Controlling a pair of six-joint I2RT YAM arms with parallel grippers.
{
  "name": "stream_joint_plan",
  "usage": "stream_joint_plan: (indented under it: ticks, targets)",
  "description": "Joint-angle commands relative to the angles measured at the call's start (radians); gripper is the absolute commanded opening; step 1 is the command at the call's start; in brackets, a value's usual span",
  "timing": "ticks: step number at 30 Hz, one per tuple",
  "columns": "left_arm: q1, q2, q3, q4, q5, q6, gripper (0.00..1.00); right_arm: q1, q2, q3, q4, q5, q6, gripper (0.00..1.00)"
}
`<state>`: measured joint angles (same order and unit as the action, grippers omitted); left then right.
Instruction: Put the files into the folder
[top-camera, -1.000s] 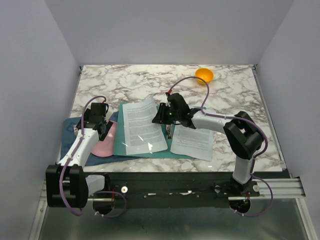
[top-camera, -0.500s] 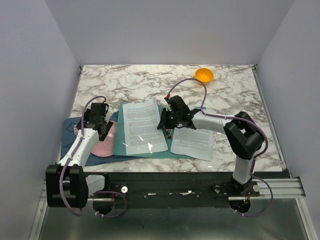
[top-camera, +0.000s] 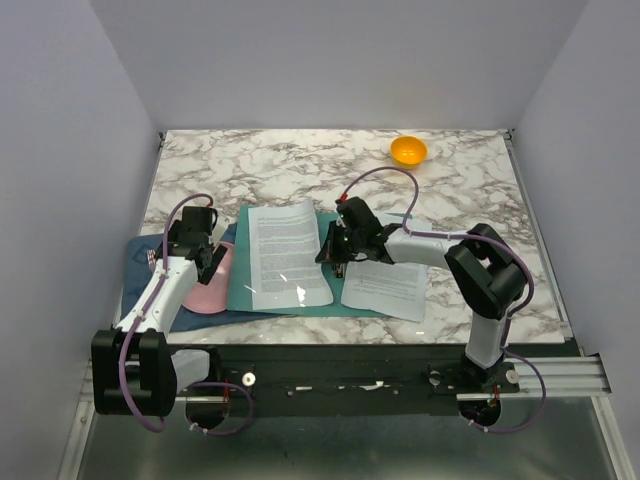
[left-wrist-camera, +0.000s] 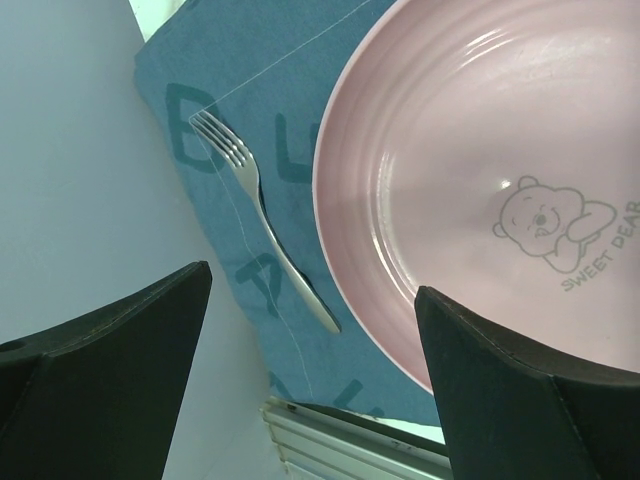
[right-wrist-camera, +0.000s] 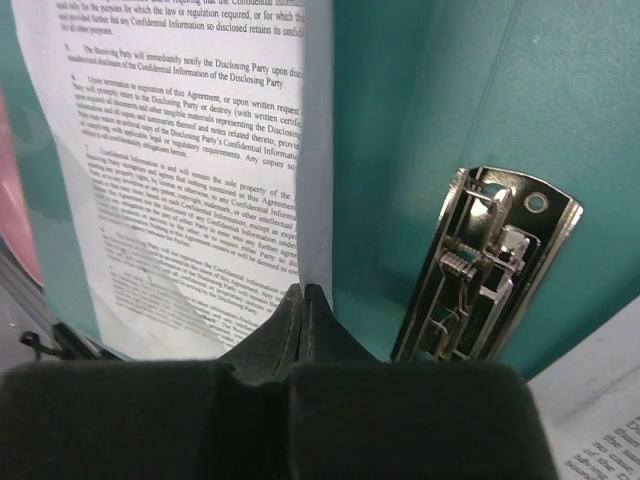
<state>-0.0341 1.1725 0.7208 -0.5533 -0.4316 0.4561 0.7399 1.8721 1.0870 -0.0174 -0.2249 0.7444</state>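
Nearest, a second sheet (top-camera: 386, 286) is seen lying flat on the folder's right half, its near edge overhanging onto the table (top-camera: 470, 190), just right of the clip (right-wrist-camera: 488, 262). The right gripper (right-wrist-camera: 305, 296) is pressed shut, and the raised right edge of the sheet (right-wrist-camera: 170, 160) appears to be pinched between its tips. That sheet is spread over the left half of the open folder (right-wrist-camera: 430, 90). To the left, the left gripper (left-wrist-camera: 312, 283) is held wide apart and empty above the plate (left-wrist-camera: 470, 130), with the fork (left-wrist-camera: 265, 225) beside it on the placemat (left-wrist-camera: 230, 60). Farthest back, a bowl (top-camera: 408, 150) is left apart.

The step in hand is judged to be seating the first sheet. Next, the edge must be squared to the spine and let go, then the second sheet drawn fully in.

Against a second ago, the sheet's far right corner, then lifted and skewed, is now laid flatter; the right jaws, then part open, have been closed. The left arm is unchanged.
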Motion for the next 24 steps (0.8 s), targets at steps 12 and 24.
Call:
stream_joint_plan:
  ticks: [12, 24]
  targets:
    - [0.005, -0.033, 0.009, -0.034, 0.033, -0.016, 0.99, 0.007, 0.045, 0.068, 0.122, 0.032, 0.165, 0.01]
    - [0.005, -0.042, 0.016, -0.05, 0.04, -0.022, 0.99, 0.006, 0.11, 0.086, 0.126, 0.075, 0.23, 0.01]
